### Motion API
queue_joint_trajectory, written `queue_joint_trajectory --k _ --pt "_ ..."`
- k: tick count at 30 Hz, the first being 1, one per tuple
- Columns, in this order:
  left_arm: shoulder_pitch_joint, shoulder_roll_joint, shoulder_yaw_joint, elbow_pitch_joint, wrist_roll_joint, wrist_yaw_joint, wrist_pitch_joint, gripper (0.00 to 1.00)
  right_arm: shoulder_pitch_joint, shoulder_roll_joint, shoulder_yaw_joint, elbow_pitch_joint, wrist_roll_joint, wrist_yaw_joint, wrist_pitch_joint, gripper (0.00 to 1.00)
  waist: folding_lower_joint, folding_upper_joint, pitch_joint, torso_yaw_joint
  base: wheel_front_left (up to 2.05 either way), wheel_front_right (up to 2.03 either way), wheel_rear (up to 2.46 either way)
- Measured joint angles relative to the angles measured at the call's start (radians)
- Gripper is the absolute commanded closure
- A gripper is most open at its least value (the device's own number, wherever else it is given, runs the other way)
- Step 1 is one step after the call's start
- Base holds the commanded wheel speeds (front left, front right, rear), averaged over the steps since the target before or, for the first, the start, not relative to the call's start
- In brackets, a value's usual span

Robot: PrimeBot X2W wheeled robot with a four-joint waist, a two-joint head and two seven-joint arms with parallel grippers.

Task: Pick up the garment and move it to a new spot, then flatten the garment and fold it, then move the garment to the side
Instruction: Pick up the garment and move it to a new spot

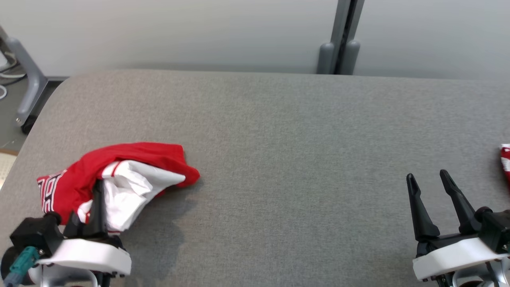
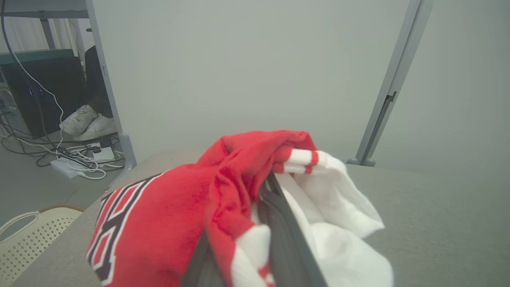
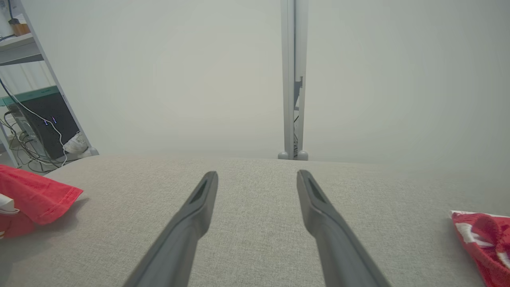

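A crumpled red and white garment (image 1: 119,179) with dark lettering lies bunched at the left of the grey table (image 1: 279,139). My left gripper (image 1: 97,187) is shut on the garment, its dark fingers buried in the folds. In the left wrist view the garment (image 2: 191,215) drapes over both sides of the closed fingers (image 2: 279,223). My right gripper (image 1: 428,183) hovers open over bare table at the lower right, nothing between its fingers. In the right wrist view the right gripper (image 3: 257,177) spreads wide, with the garment's red edge (image 3: 36,195) at far left.
A second red and white cloth (image 1: 506,161) lies at the table's right edge, also seen as a cloth (image 3: 484,235) in the right wrist view. A grey post (image 1: 342,36) stands behind the table. Cables (image 2: 79,159), a pair of white shoes (image 2: 87,121) and a pale basket (image 2: 28,235) are off the left edge.
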Motion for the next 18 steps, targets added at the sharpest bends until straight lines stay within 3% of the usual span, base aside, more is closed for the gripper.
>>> queue_joint_trajectory --k 9,18 --pt "0.078 -0.008 -0.045 -0.104 0.0 0.009 0.04 1.0 0.033 0.008 0.002 -0.01 0.008 0.0 0.009 0.0 0.0 0.0 -0.062 -0.061 0.0 0.0 0.0" --pt "-0.012 -0.027 -0.132 -0.101 0.003 -0.053 0.056 1.0 0.024 0.013 0.009 -0.032 0.017 0.0 0.012 0.0 0.0 0.0 -0.029 -0.151 0.0 0.0 0.0"
